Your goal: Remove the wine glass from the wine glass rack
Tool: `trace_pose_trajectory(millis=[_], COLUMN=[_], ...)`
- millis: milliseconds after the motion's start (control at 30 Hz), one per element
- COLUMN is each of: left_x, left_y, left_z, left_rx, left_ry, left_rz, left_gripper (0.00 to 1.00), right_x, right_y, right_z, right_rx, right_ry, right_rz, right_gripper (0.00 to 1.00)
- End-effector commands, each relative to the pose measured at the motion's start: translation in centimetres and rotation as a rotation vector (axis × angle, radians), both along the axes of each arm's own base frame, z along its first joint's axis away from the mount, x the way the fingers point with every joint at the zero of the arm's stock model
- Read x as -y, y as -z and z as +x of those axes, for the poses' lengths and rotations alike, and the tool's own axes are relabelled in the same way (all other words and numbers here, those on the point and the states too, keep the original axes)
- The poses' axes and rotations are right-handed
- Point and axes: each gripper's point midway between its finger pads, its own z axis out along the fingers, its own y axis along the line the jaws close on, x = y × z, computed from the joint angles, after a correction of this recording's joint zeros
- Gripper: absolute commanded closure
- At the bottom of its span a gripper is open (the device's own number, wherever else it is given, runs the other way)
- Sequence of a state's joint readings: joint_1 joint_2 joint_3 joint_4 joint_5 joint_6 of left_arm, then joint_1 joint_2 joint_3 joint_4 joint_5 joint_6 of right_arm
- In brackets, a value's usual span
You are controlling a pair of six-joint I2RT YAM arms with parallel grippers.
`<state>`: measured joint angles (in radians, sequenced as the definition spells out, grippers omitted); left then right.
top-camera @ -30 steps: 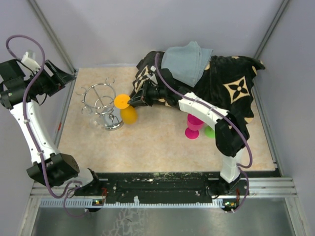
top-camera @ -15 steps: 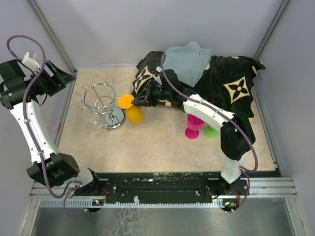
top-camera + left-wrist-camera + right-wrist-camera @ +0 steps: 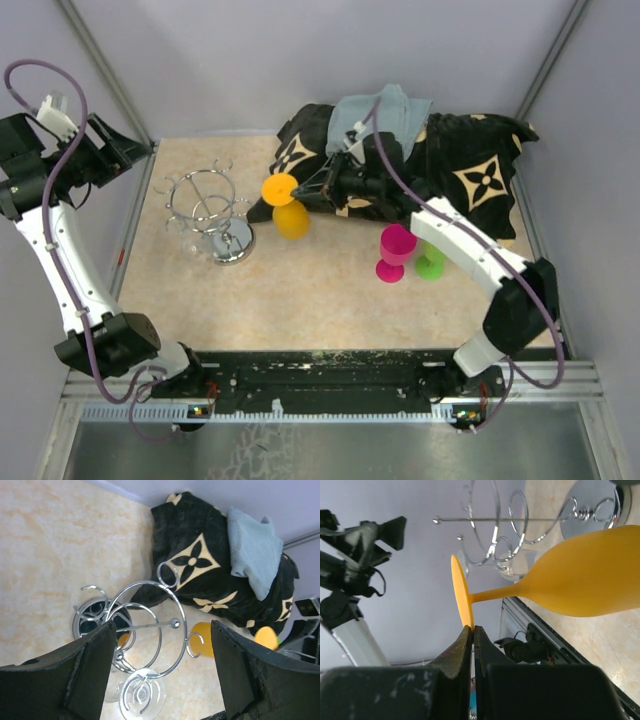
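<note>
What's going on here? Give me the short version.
The right gripper is shut on the rim of the foot of the orange wine glass and holds it clear of the chrome wine glass rack, just to the rack's right in the top view. The left gripper hangs open off the table's left edge, facing the rack and touching nothing. A pink glass and a green glass stand further right.

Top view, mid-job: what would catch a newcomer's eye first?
The orange wine glass, pinched by the rim of its foot in the right fingers, hangs just right of the chrome rack, apart from it. Behind it sprawls a black patterned cloth, with a pink glass and a green glass nearer the arms.
</note>
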<state>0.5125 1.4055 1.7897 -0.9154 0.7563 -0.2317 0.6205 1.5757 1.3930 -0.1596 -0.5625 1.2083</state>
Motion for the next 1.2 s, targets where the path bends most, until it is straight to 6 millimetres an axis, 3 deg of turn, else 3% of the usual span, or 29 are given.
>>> trace_pose_trajectory(millis=[0,100,233,367,433,567,800,1167], left_x=[1.6,3.9,9.9,16.3,18.8,21.2,23.6,25.3], left_y=[-3.6,-5.4,-7.4,-8.5,-9.1,-10.0,-10.2,-10.5], left_z=[-0.1,0.2,1.4,1.9,1.8,2.5,4.0,2.1], left_rx=[0.107,0.159,0.219,0.262,0.284,0.312,0.316,0.323], left_ry=[0.101,0.195,0.356,0.522,0.589,0.665,0.761,0.879], left_rz=[-0.026,-0.087,-0.123,-0.236,-0.310,-0.415,-0.524,-0.569], left_gripper=[0.19,0.20,0.20,0.20,0.20,0.19,0.15,0.13], right_x=[4.5,6.8,8.5,9.1,9.7,11.1,12.9,13.6], right_y=[-8.9,-12.4,-17.6,-22.7,-24.2,-25.6,-26.3,-26.0], right_z=[-0.2,0.5,1.2,-0.2,-1.2,-2.7,-4.0,-3.6], right_rx=[0.173,0.237,0.346,0.470,0.511,0.559,0.606,0.628], right_ry=[0.092,0.134,0.142,0.089,0.070,0.058,0.068,0.074], right_rz=[0.087,0.117,0.245,0.469,0.555,0.686,0.846,0.946], right_gripper=[1.00,1.00,1.00,1.00,1.00,1.00,1.00,1.00])
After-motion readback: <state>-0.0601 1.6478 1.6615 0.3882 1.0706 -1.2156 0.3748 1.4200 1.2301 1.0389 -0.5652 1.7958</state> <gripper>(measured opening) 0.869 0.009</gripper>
